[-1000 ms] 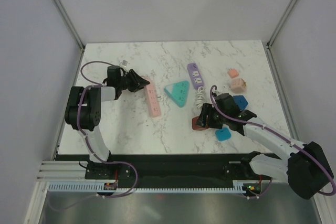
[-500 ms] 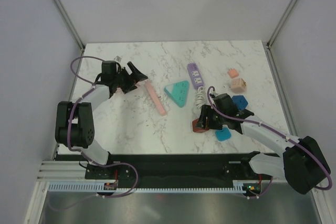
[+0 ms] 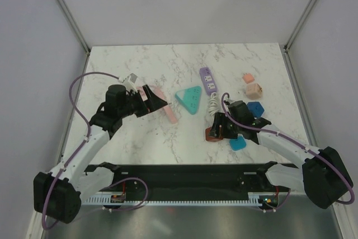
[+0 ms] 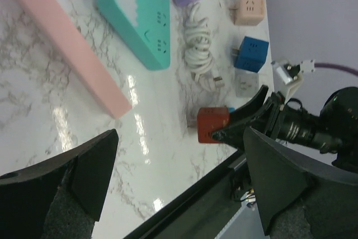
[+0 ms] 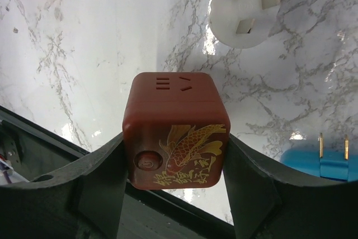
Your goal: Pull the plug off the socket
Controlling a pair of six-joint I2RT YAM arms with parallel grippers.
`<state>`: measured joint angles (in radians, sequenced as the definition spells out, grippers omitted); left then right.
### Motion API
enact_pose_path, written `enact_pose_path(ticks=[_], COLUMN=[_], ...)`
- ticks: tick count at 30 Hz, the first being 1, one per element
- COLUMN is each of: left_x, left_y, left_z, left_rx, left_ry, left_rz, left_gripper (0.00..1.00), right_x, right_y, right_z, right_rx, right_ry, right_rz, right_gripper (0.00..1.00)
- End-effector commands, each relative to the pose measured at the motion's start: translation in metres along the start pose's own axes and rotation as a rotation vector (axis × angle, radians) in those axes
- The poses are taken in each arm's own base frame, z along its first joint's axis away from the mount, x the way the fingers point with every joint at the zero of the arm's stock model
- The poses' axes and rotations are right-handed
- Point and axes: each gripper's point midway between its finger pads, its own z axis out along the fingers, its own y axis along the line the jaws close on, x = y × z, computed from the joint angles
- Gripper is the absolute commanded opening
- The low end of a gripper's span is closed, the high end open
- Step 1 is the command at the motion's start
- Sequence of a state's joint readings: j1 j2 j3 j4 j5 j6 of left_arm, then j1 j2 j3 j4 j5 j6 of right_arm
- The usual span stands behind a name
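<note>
The socket, a dark red cube (image 5: pixel 176 132) with a gold fish print, sits between the fingers of my right gripper (image 5: pixel 175 138). Both fingers press its sides near the table's front edge (image 3: pixel 213 133). Its slotted face points away from me with nothing inserted. The white plug (image 5: pixel 244 9) lies loose on the marble just beyond the cube, on a coiled white cord (image 3: pixel 213 102). My left gripper (image 3: pixel 159 100) hovers open and empty beside the pink power strip (image 3: pixel 166 106). In the left wrist view its jaws stand wide apart, with the red cube (image 4: pixel 212 125) far ahead.
A teal triangular socket block (image 3: pixel 189 99) and a purple power strip (image 3: pixel 208 79) lie mid-table. A blue plug (image 3: pixel 238 143) rests right of the red cube. A blue cube (image 3: pixel 255 108) and two peach cubes (image 3: pixel 253 89) sit at the right. The table's black front edge (image 5: pixel 67 155) is close.
My left gripper opened and let go of the pink strip, which now lies slanted; the arm swung back toward the near side. The right gripper stayed put on the red cube.
</note>
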<state>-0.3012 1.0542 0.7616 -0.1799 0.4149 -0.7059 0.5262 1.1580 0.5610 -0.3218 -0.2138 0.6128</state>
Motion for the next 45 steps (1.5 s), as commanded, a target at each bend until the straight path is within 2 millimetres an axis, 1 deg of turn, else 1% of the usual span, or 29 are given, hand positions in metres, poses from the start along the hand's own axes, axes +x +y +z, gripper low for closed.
enact_pose_path(ticks=[1, 2, 3, 4, 6, 7, 9, 11, 13, 15, 17, 19, 20, 22, 23, 25, 26, 28, 29, 31, 32, 34, 35, 36, 37, 40, 42, 44, 45], left_x=[0.036, 0.044, 0.055, 0.059, 0.068, 0.071, 0.079, 0.082, 0.089, 0.091, 0.096, 0.095, 0.096, 0.097, 0.101, 0.103, 0.104, 0.103, 0.102, 0.100, 0.103, 0.107, 0.116, 0.114, 0.121, 0.120, 0.121, 0.121, 0.121], left_y=[0.017, 0.020, 0.029, 0.030, 0.034, 0.036, 0.037, 0.034, 0.036, 0.032, 0.028, 0.021, 0.018, 0.012, 0.010, 0.003, 0.000, -0.006, -0.008, -0.011, -0.011, -0.012, -0.008, -0.012, -0.007, -0.014, -0.012, -0.011, -0.011], left_z=[-0.022, -0.026, -0.027, -0.030, -0.033, -0.034, -0.037, -0.041, -0.044, -0.048, -0.052, -0.055, -0.056, -0.060, -0.061, -0.066, -0.068, -0.072, -0.072, -0.075, -0.073, -0.073, -0.072, -0.071, -0.068, -0.067, -0.065, -0.064, -0.064], left_rx=[-0.049, -0.057, -0.070, -0.068, -0.073, -0.075, -0.069, -0.050, -0.049, -0.034, -0.018, 0.002, 0.018, 0.042, 0.059, 0.095, 0.108, 0.138, 0.148, 0.169, 0.186, 0.222, 0.242, 0.278, 0.285, 0.339, 0.345, 0.343, 0.343], left_ry=[0.030, 0.038, 0.053, 0.052, 0.058, 0.065, 0.082, 0.072, 0.079, 0.085, 0.112, 0.120, 0.129, 0.124, 0.136, 0.129, 0.133, 0.120, 0.114, 0.096, 0.094, 0.089, 0.101, 0.079, 0.093, 0.081, 0.080, 0.078, 0.075], left_rz=[0.005, -0.002, -0.013, -0.014, -0.023, -0.024, -0.029, -0.027, -0.037, -0.034, -0.030, -0.025, -0.024, -0.033, -0.036, -0.027, -0.021, 0.004, 0.013, 0.022, 0.022, 0.001, -0.012, -0.007, -0.046, -0.075, -0.070, -0.060, -0.055], left_gripper=[1.00, 1.00, 1.00, 1.00, 0.99, 0.98, 0.97, 0.97, 0.97, 0.97, 0.97, 0.97, 0.97, 0.97, 0.97, 0.98, 0.99, 1.00, 1.00, 1.00, 1.00, 1.00, 1.00, 1.00, 1.00, 1.00, 1.00, 1.00, 1.00], right_x=[-0.004, -0.004, -0.005, -0.007, -0.009, -0.010, -0.012, -0.013, -0.014, -0.018, -0.020, -0.023, -0.027, -0.030, -0.033, -0.039, -0.044, -0.050, -0.054, -0.059, -0.064, -0.063, -0.063, -0.062, -0.060, -0.055, -0.053, -0.052, -0.048], right_y=[-0.005, -0.005, -0.005, -0.006, -0.007, -0.007, -0.010, -0.011, -0.012, -0.014, -0.018, -0.021, -0.020, -0.024, -0.023, -0.026, -0.022, -0.018, -0.013, -0.006, 0.000, 0.001, 0.002, 0.002, 0.003, -0.001, -0.004, -0.001, -0.003], right_z=[-0.001, -0.002, -0.002, -0.002, -0.003, -0.004, -0.005, -0.006, -0.007, -0.008, -0.010, -0.016, -0.022, -0.031, -0.038, -0.049, -0.057, -0.065, -0.073, -0.080, -0.086, -0.084, -0.083, -0.079, -0.076, -0.068, -0.065, -0.067, -0.064], right_rx=[0.018, 0.020, 0.019, 0.026, 0.031, 0.036, 0.048, 0.050, 0.056, 0.067, 0.096, 0.122, 0.123, 0.152, 0.151, 0.188, 0.184, 0.173, 0.154, 0.129, 0.095, 0.069, 0.054, 0.038, 0.027, 0.027, 0.031, 0.003, -0.008], right_ry=[-0.032, -0.032, -0.036, -0.044, -0.058, -0.065, -0.081, -0.088, -0.099, -0.118, -0.132, -0.146, -0.172, -0.197, -0.223, -0.254, -0.284, -0.319, -0.354, -0.399, -0.440, -0.461, -0.471, -0.477, -0.470, -0.461, -0.459, -0.473, -0.471], right_rz=[-0.014, -0.017, -0.020, -0.018, -0.024, -0.029, -0.032, -0.035, -0.036, -0.040, -0.040, -0.036, -0.038, -0.032, -0.034, -0.034, -0.040, -0.042, -0.043, -0.045, -0.040, -0.026, -0.004, 0.002, 0.021, 0.024, 0.015, 0.009, 0.008], right_gripper=[0.73, 0.74, 0.75, 0.79, 0.81, 0.86, 0.88, 0.88, 0.89, 0.91, 0.96, 0.98, 0.98, 0.98, 0.98, 0.98, 0.98, 0.98, 0.98, 0.98, 0.98, 0.98, 0.98, 0.98, 0.98, 0.98, 0.98, 0.98, 0.98])
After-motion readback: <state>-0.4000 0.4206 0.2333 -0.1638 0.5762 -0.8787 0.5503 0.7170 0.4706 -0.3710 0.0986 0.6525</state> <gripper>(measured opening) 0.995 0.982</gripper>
